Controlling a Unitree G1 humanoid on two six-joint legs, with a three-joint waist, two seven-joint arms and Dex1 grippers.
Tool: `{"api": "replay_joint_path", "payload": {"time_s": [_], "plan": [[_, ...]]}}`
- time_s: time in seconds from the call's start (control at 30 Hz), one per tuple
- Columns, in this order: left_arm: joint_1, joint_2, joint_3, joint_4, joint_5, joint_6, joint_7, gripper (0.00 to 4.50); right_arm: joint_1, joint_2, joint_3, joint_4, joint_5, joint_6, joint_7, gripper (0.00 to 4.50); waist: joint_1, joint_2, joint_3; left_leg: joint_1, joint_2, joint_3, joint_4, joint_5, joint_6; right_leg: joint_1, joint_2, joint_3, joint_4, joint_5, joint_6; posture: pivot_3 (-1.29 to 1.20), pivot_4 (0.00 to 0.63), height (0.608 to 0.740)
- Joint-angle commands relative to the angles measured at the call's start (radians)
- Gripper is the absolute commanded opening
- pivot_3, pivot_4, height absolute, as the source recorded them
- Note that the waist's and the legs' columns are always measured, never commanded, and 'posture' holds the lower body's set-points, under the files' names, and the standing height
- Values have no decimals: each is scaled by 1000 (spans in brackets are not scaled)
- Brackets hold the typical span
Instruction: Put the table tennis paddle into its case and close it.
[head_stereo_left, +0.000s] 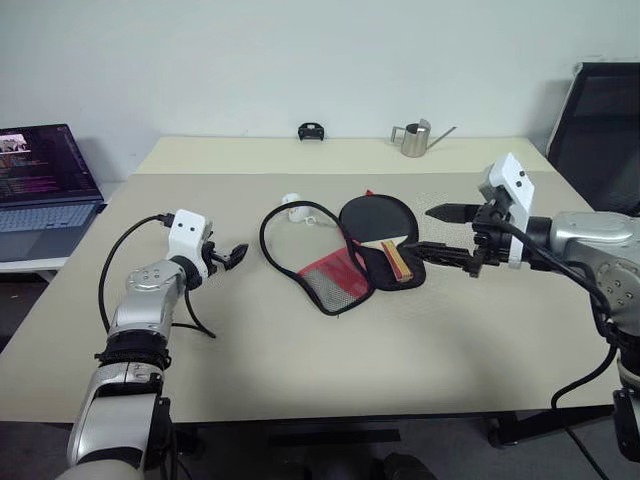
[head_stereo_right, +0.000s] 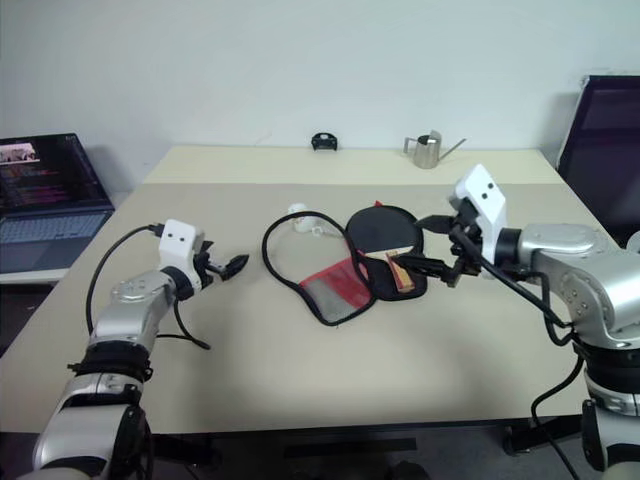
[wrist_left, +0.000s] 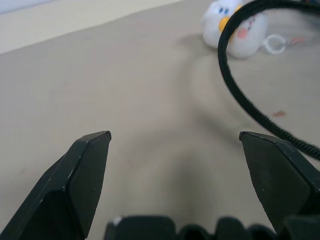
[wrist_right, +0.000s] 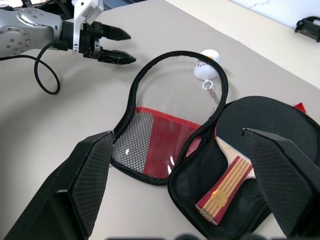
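Both sets of fingers are spread and empty: the left gripper (head_stereo_left: 233, 256) waits left of the open flap, the right gripper (head_stereo_left: 447, 232) just right of the case (head_stereo_left: 335, 262), ready to close it. The table tennis paddle (head_stereo_left: 381, 228) already lies inside, mid-worktop (head_stereo_left: 300, 370).

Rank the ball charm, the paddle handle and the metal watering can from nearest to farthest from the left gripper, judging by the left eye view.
From the left gripper, open over the table's left part:
1. Ball charm, just right of it and slightly farther back.
2. Paddle handle, mid-table, lying in the open case.
3. Metal watering can, at the far edge, right of centre.
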Motion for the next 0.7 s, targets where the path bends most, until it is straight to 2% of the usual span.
{"api": "replay_joint_path", "payload": {"time_s": [0.03,0.43,0.7], "plan": [[-44,-15,4,59,15,-50,8,4500,-3,-18,-22,-15,4,-29,0,4470,0,0,0,0,0,0,0,0,0,0,0,0,0,0,0,0,150,740],[-167,-157,-24,267,68,-170,60,4500,1,-20,-6,6,-10,-57,0,4470,6,-1,0,-1,-1,0,2,0,0,0,0,0,2,0,0,0,150,740],[-216,-207,-14,240,34,-182,-8,4500,16,-26,-20,-3,-6,-57,-10,4470,6,-1,0,-1,-1,0,8,0,0,0,0,0,7,0,0,0,150,740]]}}
